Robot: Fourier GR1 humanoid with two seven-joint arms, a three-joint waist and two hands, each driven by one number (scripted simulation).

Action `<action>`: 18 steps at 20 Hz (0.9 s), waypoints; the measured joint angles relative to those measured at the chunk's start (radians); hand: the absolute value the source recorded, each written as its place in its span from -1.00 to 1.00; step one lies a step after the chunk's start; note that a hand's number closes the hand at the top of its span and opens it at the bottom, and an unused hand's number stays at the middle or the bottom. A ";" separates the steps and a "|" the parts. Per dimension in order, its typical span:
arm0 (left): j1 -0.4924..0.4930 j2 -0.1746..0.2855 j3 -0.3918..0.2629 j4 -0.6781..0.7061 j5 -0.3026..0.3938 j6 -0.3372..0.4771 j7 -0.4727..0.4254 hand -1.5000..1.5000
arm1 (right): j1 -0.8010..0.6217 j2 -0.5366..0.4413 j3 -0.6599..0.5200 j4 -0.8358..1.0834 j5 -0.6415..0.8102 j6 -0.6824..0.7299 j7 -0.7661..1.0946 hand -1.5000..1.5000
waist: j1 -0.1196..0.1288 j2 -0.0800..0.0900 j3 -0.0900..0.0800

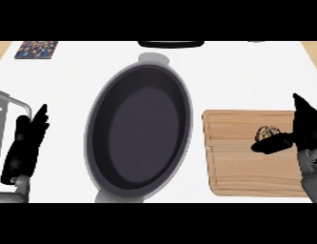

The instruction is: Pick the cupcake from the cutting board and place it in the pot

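Surface: white counter (245, 76), with wood-toned strips past its far corners.
Cutting board: the wooden cutting board (242, 174) lies under the right hand (312, 136) and runs from it toward the pot.
Cupcake: the cupcake (267, 131) sits on the board just off the right hand's thumb side, not lifted.
Pot: the dark oval pot (94, 124) stands well off to the thumb side of the right hand, past the board's edge and between the two hands.
Risk: the cupcake may tip or slide along the board before it is enclosed. The likely cause is the thumb coming in low at its near side while the fingers stand off.
Right hand: spread, with fingers straight and thumb stretched toward the cupcake. Contact cannot be confirmed, and it holds nothing.
Left hand: the left hand (24, 147) rests open, fingers up, across the pot from the right hand.
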 measured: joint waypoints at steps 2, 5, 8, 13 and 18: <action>-0.001 -0.007 0.011 -0.003 0.005 -0.009 0.003 0.00 | 0.001 0.011 -0.006 0.009 0.005 0.016 0.003 -1.00 | 0.001 0.001 0.000; -0.001 -0.014 0.022 -0.002 0.000 -0.017 0.000 0.00 | 0.016 0.034 -0.014 0.027 0.018 0.031 -0.005 -1.00 | 0.001 0.001 0.002; -0.003 -0.023 0.037 -0.002 0.007 -0.036 0.001 0.00 | 0.019 0.059 -0.025 0.058 0.036 0.044 -0.016 -1.00 | 0.001 0.002 0.003; -0.002 -0.032 0.050 -0.007 -0.013 -0.049 -0.001 0.00 | 0.043 0.085 -0.059 0.086 0.062 0.058 -0.044 -1.00 | 0.000 0.003 0.002; -0.008 -0.047 0.065 0.009 -0.036 -0.062 -0.023 0.00 | 0.036 0.114 -0.088 0.153 0.103 0.062 -0.083 -1.00 | 0.003 0.001 0.007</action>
